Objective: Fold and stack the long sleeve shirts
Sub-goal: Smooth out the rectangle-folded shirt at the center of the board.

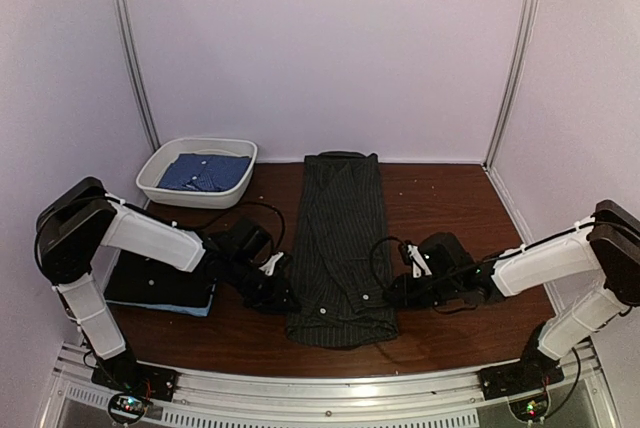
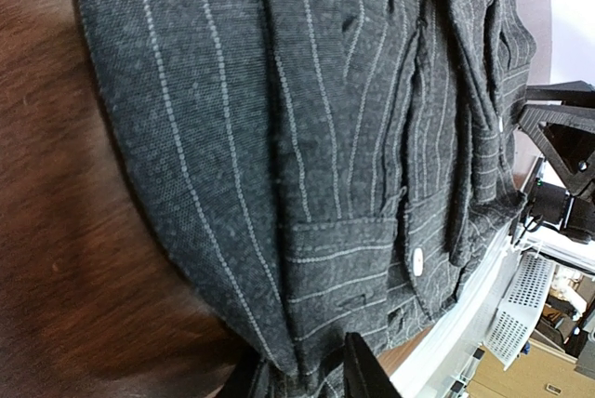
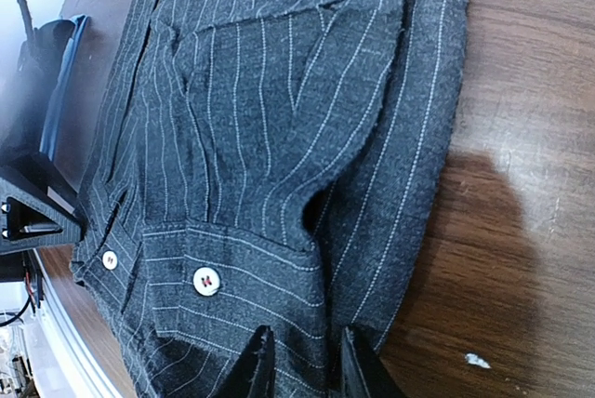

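Charcoal pinstriped button-front shirt [image 1: 338, 248] lying lengthwise at the middle of the brown wooden table [image 1: 450, 213], sleeves folded in to make a long strip. Left gripper [image 1: 282, 300] and right gripper [image 1: 393, 297] are at its side edges at the near end, jaws still part open at the cloth. Judged next: raise both edges evenly and carry them toward the far end, halving the strip.

No text, label, brand or number can be read in any view. The pinstriped shirt [image 1: 338, 248] shows no legible tag or print.
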Robot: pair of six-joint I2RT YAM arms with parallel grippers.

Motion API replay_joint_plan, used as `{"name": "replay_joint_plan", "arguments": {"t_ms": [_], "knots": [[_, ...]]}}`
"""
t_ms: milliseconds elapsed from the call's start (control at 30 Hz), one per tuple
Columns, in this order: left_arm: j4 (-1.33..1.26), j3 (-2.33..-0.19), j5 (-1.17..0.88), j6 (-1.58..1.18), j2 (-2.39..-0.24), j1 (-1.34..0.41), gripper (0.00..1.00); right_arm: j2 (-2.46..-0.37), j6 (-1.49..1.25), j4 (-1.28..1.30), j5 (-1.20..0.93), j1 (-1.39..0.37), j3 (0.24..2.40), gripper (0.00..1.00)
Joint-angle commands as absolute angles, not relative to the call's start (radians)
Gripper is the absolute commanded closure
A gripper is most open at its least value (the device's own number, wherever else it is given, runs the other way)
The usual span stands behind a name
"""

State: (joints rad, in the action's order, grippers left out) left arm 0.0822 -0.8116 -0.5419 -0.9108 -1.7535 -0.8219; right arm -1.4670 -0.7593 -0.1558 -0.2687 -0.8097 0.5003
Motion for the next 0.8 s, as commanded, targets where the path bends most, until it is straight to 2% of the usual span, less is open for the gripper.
{"name": "replay_joint_plan", "arguments": {"t_ms": [0,300,767], "knots": [[0.063,-0.799,-0.541,-0.904,-1.777,-0.83,0.72,-1.443,-0.765,-0.14,-0.261,-0.825,0.512,0.76],[0.056,-0.795,-0.547,-0.902,-1.782,-0.832,0.72,-1.408,-0.774,-0.077,-0.241,-0.842,0.513,0.79],[0.052,-0.796,-0.548,-0.902,-1.787,-0.833,0.72,-1.415,-0.767,-0.056,-0.246,-0.857,0.542,0.9]]}}
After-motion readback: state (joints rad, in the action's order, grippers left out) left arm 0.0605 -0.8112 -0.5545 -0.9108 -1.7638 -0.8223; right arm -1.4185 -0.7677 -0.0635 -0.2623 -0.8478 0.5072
